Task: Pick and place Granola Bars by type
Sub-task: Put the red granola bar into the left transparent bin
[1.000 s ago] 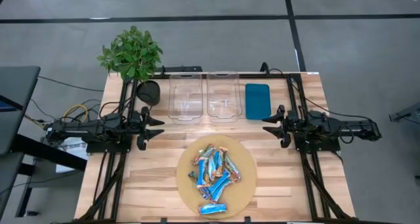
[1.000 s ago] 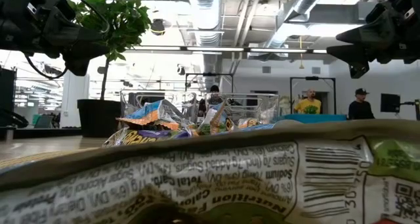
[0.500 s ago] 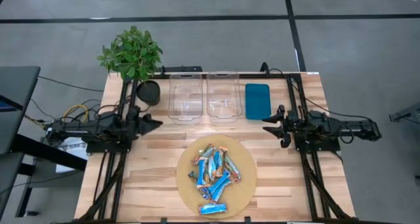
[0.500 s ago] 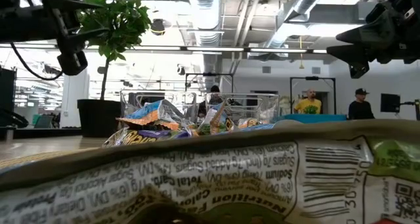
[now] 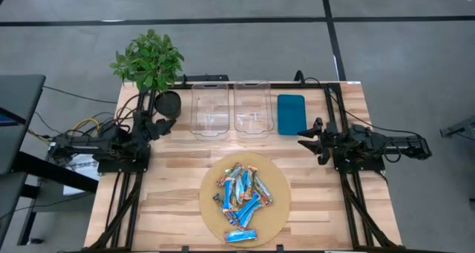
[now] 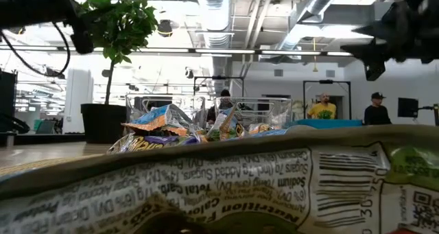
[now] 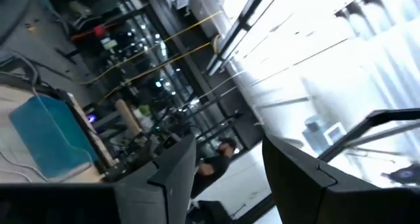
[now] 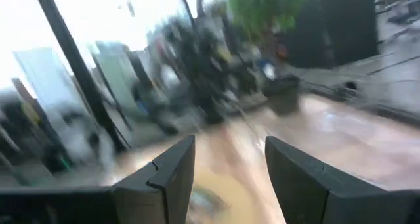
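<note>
The granola bars (image 5: 243,194), blue and orange wrapped, lie heaped on a round wooden board (image 5: 211,208). One blue bar (image 5: 240,236) lies apart at the board's near edge. In the low view a wrapper (image 6: 226,186) fills the foreground and the heap (image 6: 185,127) shows behind it. My left gripper (image 5: 156,125) is at the table's left side, tipped upward and open (image 7: 228,145), with nothing between its fingers. My right gripper (image 5: 306,143) hovers at the right side, level and open (image 8: 230,142), pointing toward the table's middle.
Two clear plastic bins (image 5: 209,110) (image 5: 252,109) and a teal tray (image 5: 291,113) stand in a row at the far edge. A potted plant (image 5: 148,60) stands at the far left corner. Bare wood lies between the board and the bins. People show in the room beyond (image 6: 322,109).
My left gripper has risen, drawn back toward the table's left edge, rolled about its own axis and tipped from level to pointing upward; it stays open. The bars have not moved.
</note>
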Tool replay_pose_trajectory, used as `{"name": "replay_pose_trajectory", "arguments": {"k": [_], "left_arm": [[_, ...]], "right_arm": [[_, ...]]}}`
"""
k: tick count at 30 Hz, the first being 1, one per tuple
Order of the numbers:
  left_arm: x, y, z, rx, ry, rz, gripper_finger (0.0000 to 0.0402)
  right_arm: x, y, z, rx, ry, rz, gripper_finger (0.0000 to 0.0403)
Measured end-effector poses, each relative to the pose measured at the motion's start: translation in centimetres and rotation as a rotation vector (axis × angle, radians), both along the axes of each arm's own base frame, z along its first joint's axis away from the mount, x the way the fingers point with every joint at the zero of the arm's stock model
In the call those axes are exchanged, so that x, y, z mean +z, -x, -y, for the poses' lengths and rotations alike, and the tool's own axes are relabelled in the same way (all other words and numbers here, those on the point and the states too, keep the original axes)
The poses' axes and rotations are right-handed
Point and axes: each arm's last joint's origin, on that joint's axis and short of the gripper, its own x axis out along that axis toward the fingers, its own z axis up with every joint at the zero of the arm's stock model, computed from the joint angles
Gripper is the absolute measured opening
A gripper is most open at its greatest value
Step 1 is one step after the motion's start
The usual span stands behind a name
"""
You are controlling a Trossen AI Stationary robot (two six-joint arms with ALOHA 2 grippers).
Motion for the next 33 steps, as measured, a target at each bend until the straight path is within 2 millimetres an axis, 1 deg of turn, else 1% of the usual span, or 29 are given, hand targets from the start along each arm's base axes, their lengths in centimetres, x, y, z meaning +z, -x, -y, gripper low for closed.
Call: {"name": "replay_pose_trajectory", "arguments": {"k": [3,5,7,10,13,15,19,22,25,29,31,33], "left_arm": [[2.3,-1.2,0.0,0.007,-0.026,-0.078,0.0169],[3.8,-2.6,0.1,-0.006,-0.066,-0.157,0.0169],[5.4,-4.4,0.3,-0.049,-0.107,-0.247,0.0169],[6.6,-7.8,0.6,-0.149,-0.134,-0.45,0.0169],[6.7,-10.8,0.8,-0.242,-0.176,-0.72,0.0169],[6.9,-12.6,0.9,-0.273,-0.21,-0.87,0.0169],[6.4,-15.8,1.1,-0.331,-0.301,-1.136,0.0169],[6.0,-17.8,1.4,-0.389,-0.363,-1.253,0.0169],[4.2,-19.5,1.5,-0.449,-0.357,-1.365,0.0169],[1.4,-21.4,1.9,-0.51,-0.304,-1.436,0.0169],[-0.1,-22.2,2.4,-0.528,-0.304,-1.475,0.0169],[-1.4,-23.1,2.8,-0.536,-0.311,-1.486,0.0169]], "right_arm": [[1.3,0.3,0.1,0.029,-0.263,0.158,0.0177],[2.1,0.5,0.2,0.04,-0.411,0.256,0.0177],[2.7,0.7,0.2,0.062,-0.493,0.327,0.0177],[3.5,1.1,0.1,0.105,-0.524,0.404,0.0177],[4.3,0.9,-0.2,0.16,-0.447,0.329,0.0177],[5.5,0.7,-0.5,0.196,-0.397,0.245,0.0177],[7.7,-0.8,-1.1,0.225,-0.279,-0.025,0.0177],[9.5,-2.3,-1.6,0.227,-0.191,-0.236,0.0177],[10.5,-3.5,-2.1,0.232,-0.148,-0.452,0.0177],[11.0,-5.3,-2.7,0.234,-0.136,-0.657,0.0177],[10.6,-6.2,-3.0,0.236,-0.129,-0.729,0.0177],[10.3,-7.0,-3.3,0.244,-0.125,-0.76,0.0177]]}}
